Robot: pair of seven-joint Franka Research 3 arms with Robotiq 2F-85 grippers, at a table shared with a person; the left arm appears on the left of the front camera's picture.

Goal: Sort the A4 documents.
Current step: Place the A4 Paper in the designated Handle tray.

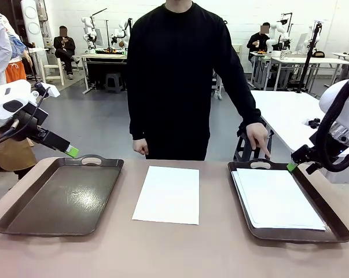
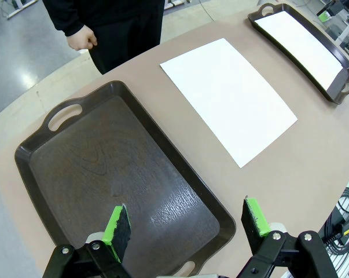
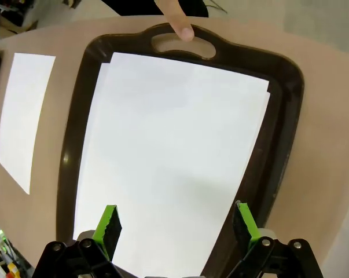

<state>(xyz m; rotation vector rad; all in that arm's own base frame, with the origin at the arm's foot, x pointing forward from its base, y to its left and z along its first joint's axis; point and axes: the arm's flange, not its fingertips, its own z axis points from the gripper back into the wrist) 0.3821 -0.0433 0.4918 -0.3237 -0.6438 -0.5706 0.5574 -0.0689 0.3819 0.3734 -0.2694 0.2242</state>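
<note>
One A4 document (image 1: 168, 194) lies flat on the table between two dark brown trays; the left wrist view has it (image 2: 229, 95) beyond the empty tray. The left tray (image 1: 58, 197) is empty. The right tray (image 1: 330, 225) holds a stack of white sheets (image 1: 278, 200). My left gripper (image 1: 72, 152) hovers open high above the left tray, and its pads (image 2: 117, 230) stand wide apart. My right gripper (image 3: 175, 226) hangs open over the stacked sheets (image 3: 174, 150), holding nothing. In the front view my right gripper (image 1: 291, 166) is at that tray's far right corner.
A person in black stands at the far side. One finger (image 3: 177, 23) of a hand (image 1: 259, 139) touches the right tray's far handle. The other hand (image 2: 81, 39) hangs by the person's side. Bare tabletop (image 1: 180, 249) runs along the near edge.
</note>
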